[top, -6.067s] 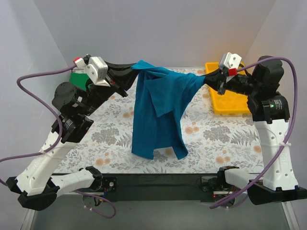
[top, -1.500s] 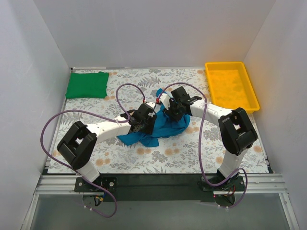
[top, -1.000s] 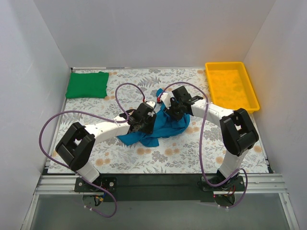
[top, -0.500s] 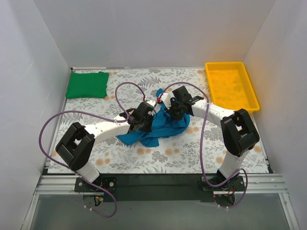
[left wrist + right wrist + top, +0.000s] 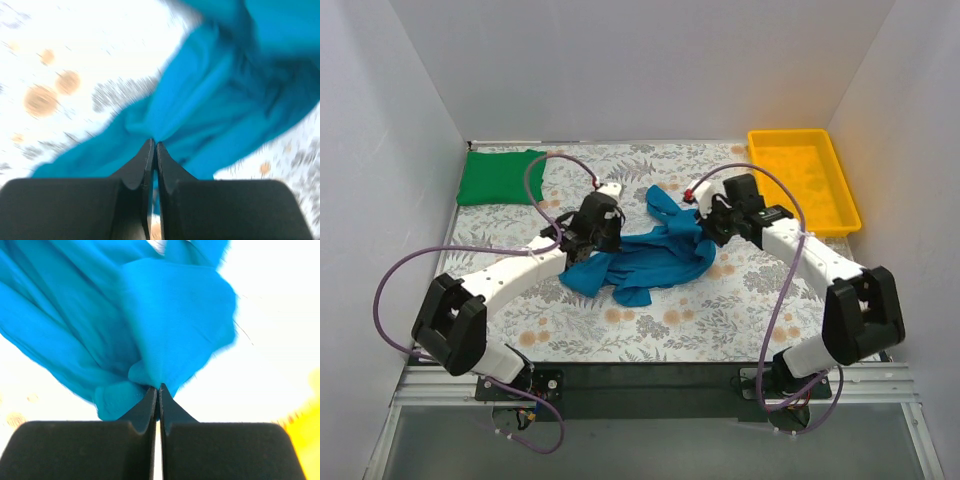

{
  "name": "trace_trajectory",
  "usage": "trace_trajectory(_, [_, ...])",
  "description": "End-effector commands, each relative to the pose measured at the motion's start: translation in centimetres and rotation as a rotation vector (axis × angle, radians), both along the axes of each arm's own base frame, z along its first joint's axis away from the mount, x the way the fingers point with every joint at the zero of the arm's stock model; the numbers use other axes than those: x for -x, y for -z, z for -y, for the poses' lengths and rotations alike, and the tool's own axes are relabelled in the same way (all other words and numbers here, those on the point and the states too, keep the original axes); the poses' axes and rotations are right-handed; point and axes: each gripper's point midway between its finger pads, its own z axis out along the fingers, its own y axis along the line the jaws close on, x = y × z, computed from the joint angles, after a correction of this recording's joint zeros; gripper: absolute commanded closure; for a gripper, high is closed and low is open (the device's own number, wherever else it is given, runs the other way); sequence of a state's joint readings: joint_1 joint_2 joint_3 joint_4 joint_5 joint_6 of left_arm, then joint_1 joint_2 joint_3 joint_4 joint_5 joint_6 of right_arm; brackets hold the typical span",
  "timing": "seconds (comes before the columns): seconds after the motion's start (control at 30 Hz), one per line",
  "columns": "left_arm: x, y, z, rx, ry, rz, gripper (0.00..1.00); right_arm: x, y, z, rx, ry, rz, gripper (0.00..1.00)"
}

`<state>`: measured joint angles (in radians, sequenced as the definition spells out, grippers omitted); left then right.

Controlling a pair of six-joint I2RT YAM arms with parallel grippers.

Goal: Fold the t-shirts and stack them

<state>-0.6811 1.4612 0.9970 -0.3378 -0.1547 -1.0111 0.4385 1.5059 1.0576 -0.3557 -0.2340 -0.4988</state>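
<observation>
The teal-blue t-shirt [image 5: 645,255] lies crumpled in the middle of the floral table, stretched between both arms. My left gripper [image 5: 603,240] is shut on a fold at its left side; in the left wrist view the black fingertips [image 5: 146,152] pinch blue cloth [image 5: 220,100]. My right gripper [image 5: 704,232] is shut on a fold at its right side; in the right wrist view the blue fabric [image 5: 170,315] bunches at the closed tips [image 5: 150,397]. The bright green t-shirt [image 5: 500,177] lies folded flat at the back left corner.
A yellow plastic tray [image 5: 840,195] stands at the back right. White walls close the table on three sides. Purple cables loop over both arms.
Both grippers have shut on the blue shirt and pulled apart, the left one toward the left, the right one toward the right, drawing the cloth wider. Six seconds ago it hung in the air.
</observation>
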Motion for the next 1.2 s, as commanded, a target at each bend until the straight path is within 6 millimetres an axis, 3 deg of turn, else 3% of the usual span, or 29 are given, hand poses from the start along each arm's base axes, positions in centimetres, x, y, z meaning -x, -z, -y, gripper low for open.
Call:
trace_trajectory(0.0, [-4.8,-5.4,-2.7,0.053,-0.101,0.129,1.0,0.4,-1.8,3.3,-0.07,0.073,0.028,0.99])
trace_trajectory(0.03, [-5.6,-5.6,-3.2,0.059,-0.115,0.128,1.0,0.6,-2.7,4.3,-0.079,0.096,0.056,0.99])
trace_trajectory(0.07, [-7.6,-7.0,-4.3,0.08,-0.154,0.152,1.0,1.1,-1.5,6.3,-0.06,0.152,0.039,0.99])
trace_trajectory(0.1, [-8.7,-6.1,-4.4,0.076,-0.152,0.128,1.0,1.3,-1.3,7.4,-0.051,0.18,0.042,0.99])
trace_trajectory(0.17, [-11.2,-6.3,-5.6,0.087,-0.19,0.129,1.0,1.7,-1.3,9.8,-0.039,0.246,0.063,0.99])
trace_trajectory(0.27, [-15.2,-5.4,-6.1,0.097,-0.219,0.106,1.0,3.2,-0.4,11.9,-0.021,0.303,0.048,0.99])
trace_trajectory(0.37, [-18.3,-4.1,-7.2,0.092,-0.271,0.071,1.0,4.8,0.4,12.8,-0.004,0.318,0.026,0.99])
trace_trajectory(0.4, [-18.8,-2.6,-7.7,0.079,-0.285,0.037,1.0,5.3,0.6,13.1,0.005,0.318,0.028,0.99])
trace_trajectory(0.57, [-22.0,-3.0,-10.6,0.103,-0.382,0.05,1.0,7.6,2.1,14.6,0.073,0.324,0.007,0.99])
trace_trajectory(0.6, [-22.3,-2.0,-10.8,0.096,-0.388,0.023,1.0,7.9,2.1,14.7,0.082,0.313,0.012,0.99])
trace_trajectory(0.67, [-23.4,-2.8,-10.4,0.137,-0.368,0.02,1.0,9.1,2.9,14.6,0.088,0.285,-0.024,0.99])
trace_trajectory(0.7, [-23.4,-1.7,-9.7,0.148,-0.338,-0.017,1.0,9.5,3.1,14.4,0.087,0.27,-0.038,0.99])
trace_trajectory(0.73, [-23.5,-2.0,-9.0,0.175,-0.303,-0.024,0.92,9.8,3.2,14.3,0.089,0.25,-0.046,0.97])
trace_trajectory(0.77, [-23.3,-2.3,-8.3,0.197,-0.272,-0.028,0.68,10.2,3.3,14.2,0.085,0.239,-0.06,0.87])
trace_trajectory(0.8, [-22.7,-3.8,-7.3,0.235,-0.216,-0.016,0.56,10.1,2.9,14.2,0.083,0.236,-0.04,0.66])
trace_trajectory(0.87, [-21.0,-4.4,-6.8,0.237,-0.173,-0.007,0.36,9.7,1.5,14.0,0.069,0.225,-0.004,0.5])
trace_trajectory(0.9, [-20.1,-7.9,-6.8,0.243,-0.139,0.077,0.35,9.4,0.6,13.8,0.063,0.205,0.031,0.39])
trace_trajectory(0.97, [-17.9,-10.4,-6.7,0.253,-0.104,0.128,0.32,8.9,-0.8,13.3,0.044,0.177,0.074,0.29])
trace_trajectory(1.03, [-13.6,-12.3,-6.3,0.283,-0.039,0.145,0.32,8.3,-2.5,12.5,0.016,0.125,0.117,0.24])
trace_trajectory(1.07, [-7.9,-11.1,-4.3,0.293,0.026,0.079,0.32,8.2,-3.3,11.0,-0.039,0.037,0.122,0.23])
trace_trajectory(1.1, [-7.2,-12.4,-4.5,0.3,0.03,0.101,0.32,8.2,-3.3,11.0,-0.04,0.036,0.122,0.23])
trace_trajectory(1.13, [-4.7,-8.8,-4.3,0.277,0.015,0.011,0.32,8.1,-2.9,10.5,-0.058,0.009,0.099,0.23])
trace_trajectory(1.17, [-2.1,-7.8,-2.2,0.273,0.061,-0.027,0.32,8.3,-3.0,9.3,-0.115,-0.036,0.075,0.24])
